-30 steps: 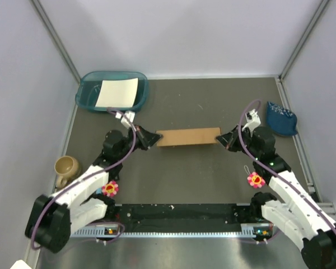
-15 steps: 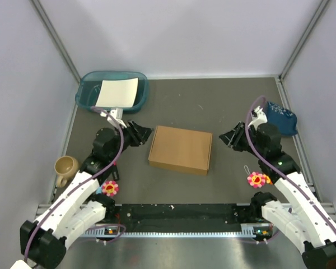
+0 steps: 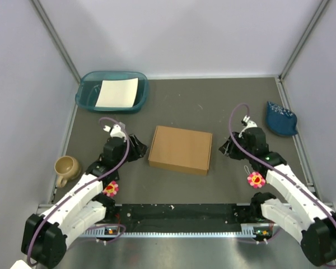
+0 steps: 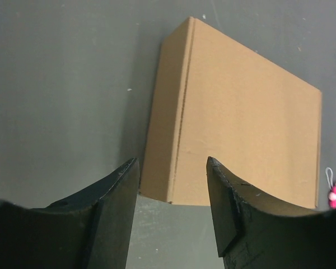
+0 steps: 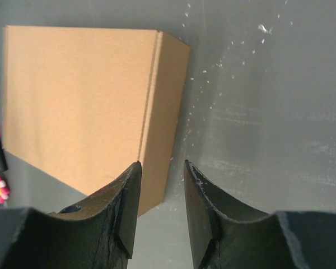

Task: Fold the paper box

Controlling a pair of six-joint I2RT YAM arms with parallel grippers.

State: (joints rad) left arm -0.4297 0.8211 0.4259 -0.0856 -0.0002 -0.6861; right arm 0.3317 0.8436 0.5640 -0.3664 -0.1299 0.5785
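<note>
The paper box [image 3: 180,149] is a closed, shallow brown cardboard mailer lying flat on the dark table between the two arms. My left gripper [image 3: 141,147] sits just off its left side, open, with a small gap to the cardboard. In the left wrist view the paper box [image 4: 241,117] lies beyond the gripper [image 4: 172,162], and nothing is between the fingers. My right gripper [image 3: 223,148] is open just off the box's right side. The right wrist view shows the paper box [image 5: 78,101] and its side wall ahead of that empty gripper [image 5: 162,163].
A teal tray [image 3: 88,85] holding a white paper sheet [image 3: 117,92] stands at the back left. A tan mug [image 3: 66,167] is at the left edge and a blue cloth object [image 3: 281,119] at the right. A black rail [image 3: 179,216] runs along the near edge.
A second ago both grippers were shut on the ends of the box, held on edge. They have since opened and pulled back, and the box lies flat on the table.
</note>
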